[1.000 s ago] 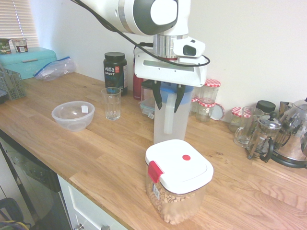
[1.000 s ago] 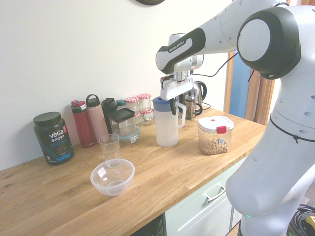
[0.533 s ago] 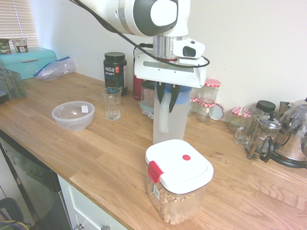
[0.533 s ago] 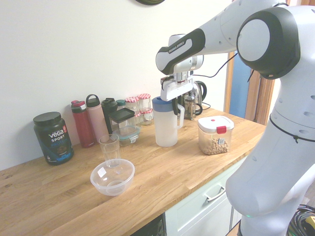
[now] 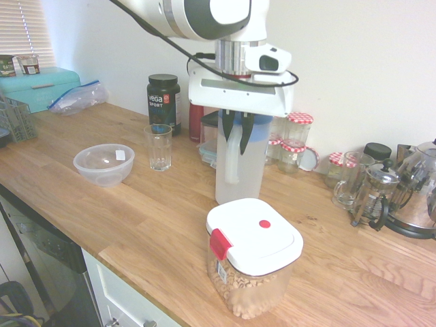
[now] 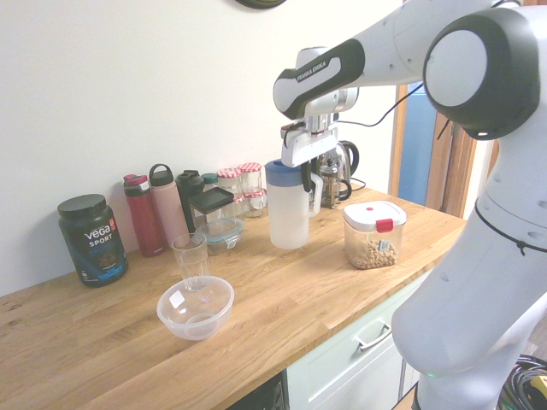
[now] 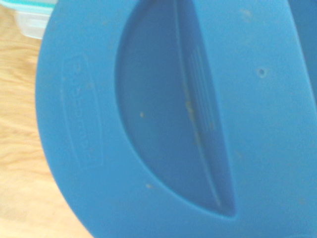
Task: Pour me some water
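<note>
- Water sits in the frosted jug [image 5: 241, 160] with the blue lid [image 7: 163, 119]; liquid is barely visible through the wall, so fill level is unknown.
- End effector [image 5: 236, 134] points straight down, pinching the jug at the top of its side handle. In the second exterior view the jug's base looks just clear of the desk [image 5: 136, 225].
- Risk: grip is at one side, so the load hangs off-centre. Jug can swing or rotate in the pads, more so if it is full.
- Risk: wet or smooth plastic handle, so slip is likely under tilt.
- Target is probably the drinking glass [image 5: 159, 146], well apart from the jug, with the clear bowl [image 5: 103, 164] just beside it. Narrow mouth; a wobbling spout would miss and wet the desk.
- Risk: lid may not be turned to its pour opening; wrist view can't confirm. Tilting then gives nothing or a sudden gush.
- Cereal container [image 5: 253, 255] stands near the jug, and bottles and jars stand close behind it. A swing could clip them.
</note>
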